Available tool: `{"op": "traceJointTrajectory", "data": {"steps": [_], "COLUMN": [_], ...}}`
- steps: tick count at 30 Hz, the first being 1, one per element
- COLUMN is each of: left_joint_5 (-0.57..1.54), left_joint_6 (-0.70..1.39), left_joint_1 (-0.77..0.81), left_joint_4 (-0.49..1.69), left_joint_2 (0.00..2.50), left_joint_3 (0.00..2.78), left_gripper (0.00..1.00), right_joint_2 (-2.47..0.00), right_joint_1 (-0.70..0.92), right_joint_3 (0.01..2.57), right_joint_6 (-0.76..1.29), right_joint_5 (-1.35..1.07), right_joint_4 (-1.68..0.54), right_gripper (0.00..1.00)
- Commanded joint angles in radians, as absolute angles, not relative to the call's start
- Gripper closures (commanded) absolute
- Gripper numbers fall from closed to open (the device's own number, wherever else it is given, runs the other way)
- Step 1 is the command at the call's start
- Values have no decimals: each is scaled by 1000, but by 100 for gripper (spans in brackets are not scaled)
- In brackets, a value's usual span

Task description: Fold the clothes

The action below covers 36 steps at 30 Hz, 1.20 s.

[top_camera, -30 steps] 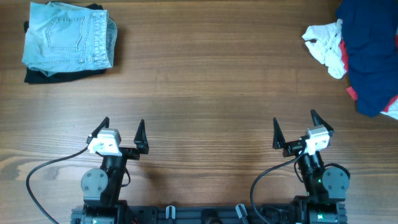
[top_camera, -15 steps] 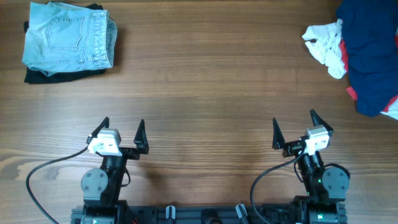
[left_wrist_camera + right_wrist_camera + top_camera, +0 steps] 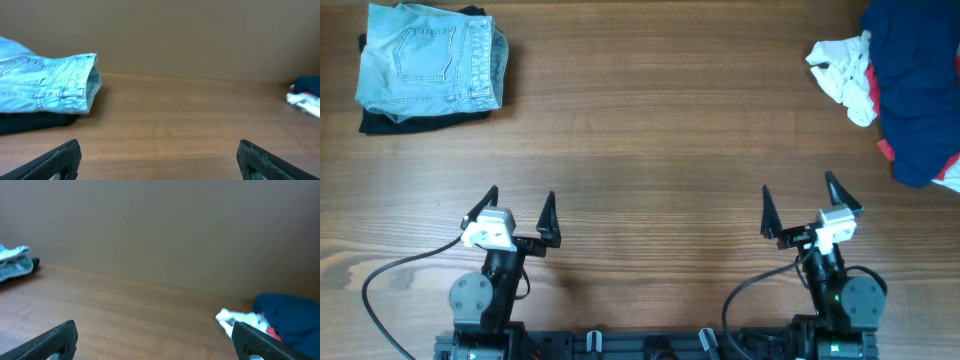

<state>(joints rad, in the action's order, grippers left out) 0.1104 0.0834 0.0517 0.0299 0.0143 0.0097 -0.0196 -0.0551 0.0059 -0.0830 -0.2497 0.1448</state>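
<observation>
Wooden table (image 3: 640,130): dark blue shirt (image 3: 920,100) lies bunched at the far-right edge with no clear long axis, beyond and right of the nearer right gripper (image 3: 798,186); left gripper (image 3: 520,193) well apart; both gaping, empty.

**A robotics lab workbench**
A left arm (image 3: 485,290) and a right arm (image 3: 840,295) sit on a black rail (image 3: 650,345) at the bottom edge of a wood-grain table (image 3: 640,130), with cables (image 3: 367,290) trailing. A plain beige wall (image 3: 200,35) stands behind. Folded jeans (image 3: 430,60) lie upper left, a blue shirt (image 3: 920,100) upper right.
</observation>
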Motion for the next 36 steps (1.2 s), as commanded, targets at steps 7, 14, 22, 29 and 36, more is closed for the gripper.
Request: {"op": "traceJointTrajectory", "data": {"steps": [7, 14, 22, 29, 36], "left_joint_5": [141, 122, 118, 81, 49], "left_joint_6": [173, 165, 161, 161, 162], "left_joint_1": [56, 56, 56, 56, 55], "left_joint_4": [-29, 63, 295, 550, 705], "left_joint_2": [46, 262, 638, 963, 1214], "left_joint_3": [56, 270, 629, 941, 1091], "left_gripper": [0, 0, 0, 0, 0], "right_joint_2": [-95, -418, -870, -1235, -1454], "right_joint_1": [-53, -53, -53, -53, -53], "right_joint_3": [73, 347, 742, 1037, 1202], "right_joint_6": [160, 152, 157, 59, -130], "right_joint_5": [-183, -199, -253, -344, -392], "right_joint_4": [401, 348, 81, -173, -405], "right_gripper": [0, 0, 0, 0, 0]}}
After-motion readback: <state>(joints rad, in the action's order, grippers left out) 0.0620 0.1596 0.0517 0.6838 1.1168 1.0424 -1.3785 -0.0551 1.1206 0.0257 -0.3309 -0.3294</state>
